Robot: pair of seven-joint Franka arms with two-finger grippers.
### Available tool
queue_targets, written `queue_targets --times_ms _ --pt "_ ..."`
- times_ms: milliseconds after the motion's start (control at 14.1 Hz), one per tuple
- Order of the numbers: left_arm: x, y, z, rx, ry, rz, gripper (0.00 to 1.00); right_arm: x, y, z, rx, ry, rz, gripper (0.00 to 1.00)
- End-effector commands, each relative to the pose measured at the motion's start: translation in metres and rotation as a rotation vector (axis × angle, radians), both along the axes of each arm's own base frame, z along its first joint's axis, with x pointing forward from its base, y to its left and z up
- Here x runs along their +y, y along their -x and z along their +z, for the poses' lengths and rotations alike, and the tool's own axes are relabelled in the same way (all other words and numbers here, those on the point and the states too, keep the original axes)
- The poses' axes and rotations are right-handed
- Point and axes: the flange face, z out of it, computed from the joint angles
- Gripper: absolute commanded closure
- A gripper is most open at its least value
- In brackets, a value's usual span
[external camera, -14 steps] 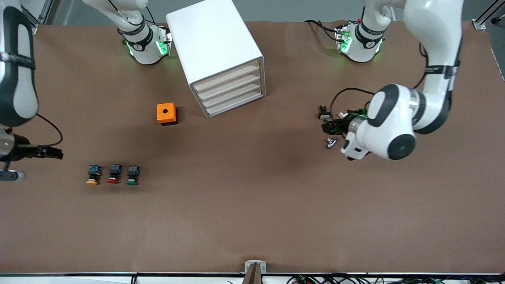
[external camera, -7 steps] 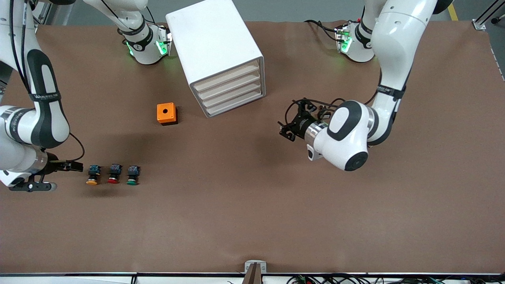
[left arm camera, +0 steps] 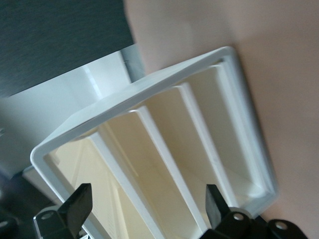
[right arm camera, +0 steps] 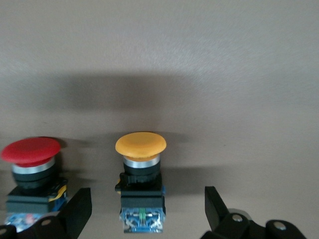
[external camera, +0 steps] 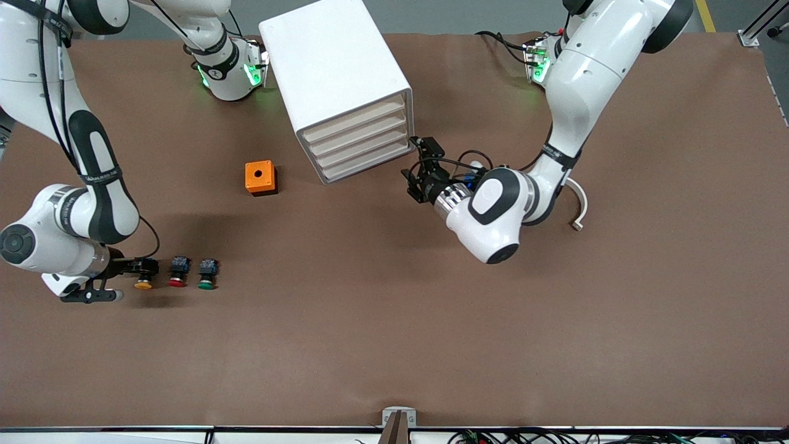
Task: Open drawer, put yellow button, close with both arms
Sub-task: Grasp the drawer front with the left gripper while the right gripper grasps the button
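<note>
The white cabinet (external camera: 336,68) stands between the arms' bases, and its topmost drawer (external camera: 354,118) is shut like the three below it. My left gripper (external camera: 416,164) is open just in front of the drawer fronts, at the corner toward the left arm's end. In the left wrist view the cabinet's front frame (left arm camera: 149,82) fills the space between the spread fingers of the left gripper (left arm camera: 148,209). The yellow button (external camera: 143,275) stands on the table. My right gripper (external camera: 137,267) is open with the button's black-blue body between its fingers; the right wrist view shows the yellow button (right arm camera: 141,145) and that gripper (right arm camera: 145,209).
A red button (external camera: 177,272) and a green button (external camera: 207,274) stand in a row beside the yellow one, toward the left arm's end; the red button (right arm camera: 31,152) also shows in the right wrist view. An orange box (external camera: 259,177) with a hole sits beside the cabinet.
My right gripper has come down to the yellow button. My left gripper has swept across the table to the cabinet's drawer fronts.
</note>
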Motion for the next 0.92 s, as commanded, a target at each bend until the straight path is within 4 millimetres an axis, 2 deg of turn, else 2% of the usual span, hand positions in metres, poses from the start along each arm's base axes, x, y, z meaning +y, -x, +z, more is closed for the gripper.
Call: queue_targets --times_ms 0,71,284,355,426,497,852 --pt "-0.028 0.019 0.002 0.106 0.003 -0.009 0.0 0.004 0.008 -0.003 -0.003 -0.021 0.011 0.0" --pt "-0.037 0.026 0.003 0.13 0.002 -0.007 0.0 0.005 0.008 -0.003 0.0 -0.022 0.012 0.06" --pt "-0.058 0.047 0.002 0.148 -0.013 -0.04 0.0 0.01 0.008 -0.003 0.015 -0.025 0.015 0.63" --pt "-0.062 0.052 -0.001 0.152 -0.016 -0.051 0.04 0.01 0.009 -0.003 0.023 -0.027 0.015 0.81" --pt "-0.063 0.055 -0.003 0.156 -0.018 -0.054 0.09 0.011 0.01 -0.002 0.032 -0.028 0.015 0.92" --pt "-0.069 0.062 -0.005 0.16 -0.022 -0.069 0.15 0.011 0.01 -0.003 0.038 -0.03 0.017 0.99" --pt "-0.092 0.089 -0.007 0.191 -0.032 -0.105 0.54 0.011 0.006 0.005 0.023 -0.026 0.021 1.0"
